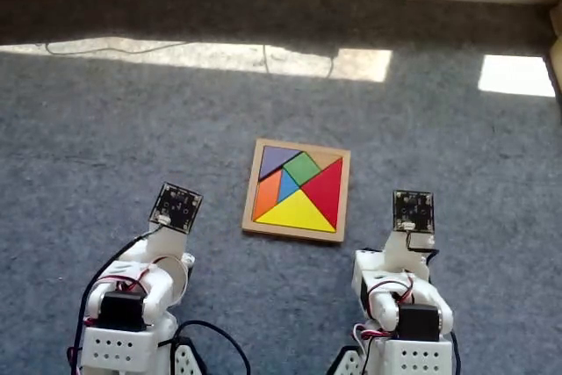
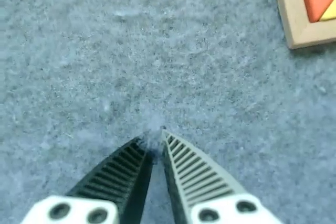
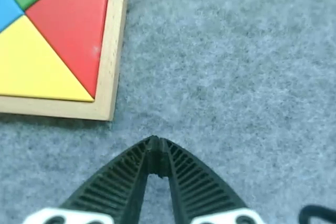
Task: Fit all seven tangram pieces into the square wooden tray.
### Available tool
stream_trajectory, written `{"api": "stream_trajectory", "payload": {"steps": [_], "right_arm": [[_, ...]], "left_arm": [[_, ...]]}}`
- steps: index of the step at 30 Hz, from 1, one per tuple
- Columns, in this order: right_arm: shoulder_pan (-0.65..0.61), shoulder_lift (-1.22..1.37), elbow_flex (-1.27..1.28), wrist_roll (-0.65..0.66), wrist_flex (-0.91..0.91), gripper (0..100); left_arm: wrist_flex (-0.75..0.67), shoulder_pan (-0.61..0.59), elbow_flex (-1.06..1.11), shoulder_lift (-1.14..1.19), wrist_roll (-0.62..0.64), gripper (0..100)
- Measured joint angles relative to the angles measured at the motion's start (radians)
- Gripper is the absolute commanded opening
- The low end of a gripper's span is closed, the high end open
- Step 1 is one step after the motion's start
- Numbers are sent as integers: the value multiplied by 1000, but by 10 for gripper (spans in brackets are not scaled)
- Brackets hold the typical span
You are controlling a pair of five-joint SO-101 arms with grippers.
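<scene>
High camera stares down from well above, taking in the whole tray (image 1: 291, 234) on the grey carpet (image 1: 132, 147). My wrist cameras sit close, looking down past my left gripper (image 2: 152, 136) and right gripper (image 3: 157, 141); each catches one tray corner.

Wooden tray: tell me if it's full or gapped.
Full: in the high view coloured pieces cover the tray inside its rim, no gap showing.

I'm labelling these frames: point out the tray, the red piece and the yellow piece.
tray (image 3: 111, 51), right wrist view, bare rim.
red piece (image 3: 73, 19), right wrist view, its middle.
yellow piece (image 1: 297, 213), high view, its middle.
</scene>
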Motion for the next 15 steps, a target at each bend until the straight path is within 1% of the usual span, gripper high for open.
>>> {"api": "stream_trajectory", "payload": {"steps": [15], "right_arm": [[0,0,0,0,0,6]], "left_arm": [[6,0,0,0,0,7]]}}
